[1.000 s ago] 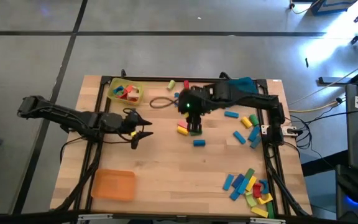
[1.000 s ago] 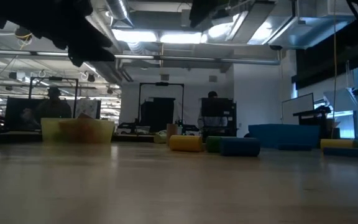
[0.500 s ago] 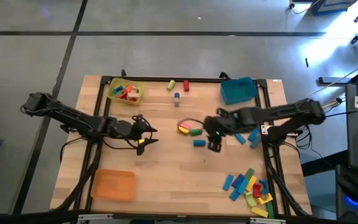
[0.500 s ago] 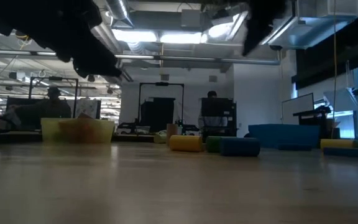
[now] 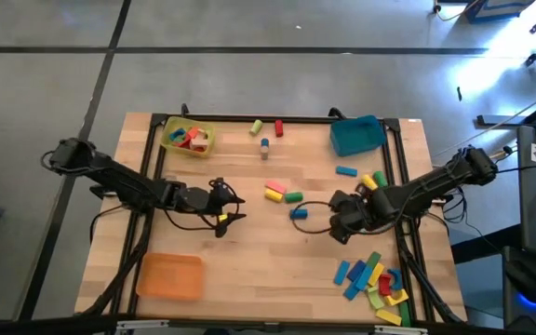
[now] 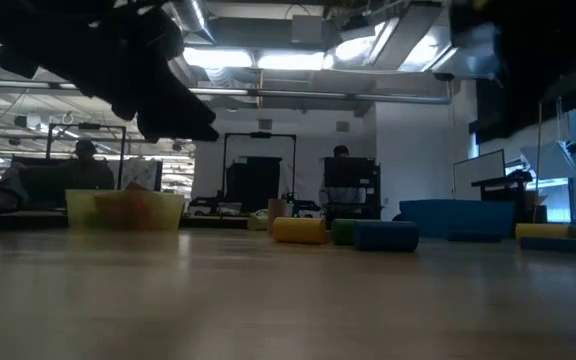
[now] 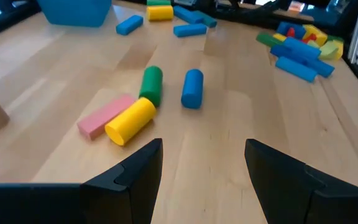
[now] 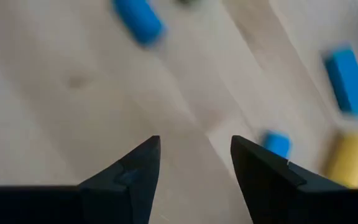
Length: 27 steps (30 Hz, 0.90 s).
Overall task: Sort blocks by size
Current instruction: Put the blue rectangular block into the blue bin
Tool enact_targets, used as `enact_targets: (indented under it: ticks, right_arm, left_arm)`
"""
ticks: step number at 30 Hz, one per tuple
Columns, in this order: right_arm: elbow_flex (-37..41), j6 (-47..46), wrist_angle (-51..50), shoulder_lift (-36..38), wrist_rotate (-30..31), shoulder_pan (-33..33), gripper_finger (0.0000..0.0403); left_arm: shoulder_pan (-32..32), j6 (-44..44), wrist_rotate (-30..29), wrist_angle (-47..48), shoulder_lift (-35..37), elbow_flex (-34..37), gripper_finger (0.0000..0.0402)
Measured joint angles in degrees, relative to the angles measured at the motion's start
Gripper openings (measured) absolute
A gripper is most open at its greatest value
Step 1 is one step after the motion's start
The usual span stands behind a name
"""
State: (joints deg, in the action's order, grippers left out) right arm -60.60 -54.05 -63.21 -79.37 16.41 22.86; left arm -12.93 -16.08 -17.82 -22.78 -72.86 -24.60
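Note:
A yellow cylinder point(image 5: 274, 193), a pink bar point(image 7: 104, 116), a green cylinder point(image 5: 293, 196) and a blue cylinder point(image 5: 298, 213) lie on their sides at the table's middle. My left gripper point(image 5: 235, 209) is open just left of them, fingers pointing at them point(image 7: 204, 155), nothing between. My right gripper point(image 5: 333, 228) is open to the right of the blue cylinder point(image 8: 138, 22), pointing steeply down over bare wood point(image 8: 196, 152). More blocks lie to its right point(image 5: 368, 180), and a heap point(image 5: 372, 279) sits at the near right corner.
A yellow tray point(image 5: 200, 132) holding blocks stands at the far left, a blue tray point(image 5: 355, 135) at the far right, an orange tray point(image 5: 169, 276) at the near left. Three small blocks point(image 5: 265, 130) lie near the far edge. Bare wood stretches along the near middle.
My right gripper has swung from over the middle group of blocks toward the table's right and near edge, sinking and rolling its wrist, jaws unchanged. My left gripper has moved right toward the middle blocks and come down a little. No block has moved.

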Motion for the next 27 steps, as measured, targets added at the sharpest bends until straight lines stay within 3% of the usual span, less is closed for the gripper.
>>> enact_targets:
  ticks: [6, 16, 27]
  right_arm:
    - [6.92, -7.16, -5.65, -0.07, -1.51, -4.9, 0.0198]
    - [16.65, 1.79, 1.86, -0.07, -8.67, -18.08, 0.0198]
    - [23.17, 2.89, 8.5, -0.07, -11.39, -20.06, 0.0198]
  left_arm:
    - [-0.22, 0.15, 0.0, -0.37, -3.8, 0.0, 0.0211]
    - [-0.07, 4.71, 0.0, -1.21, -4.51, -0.02, 0.0211]
    - [0.45, 11.82, 0.02, -3.2, -4.46, -0.04, 0.0211]
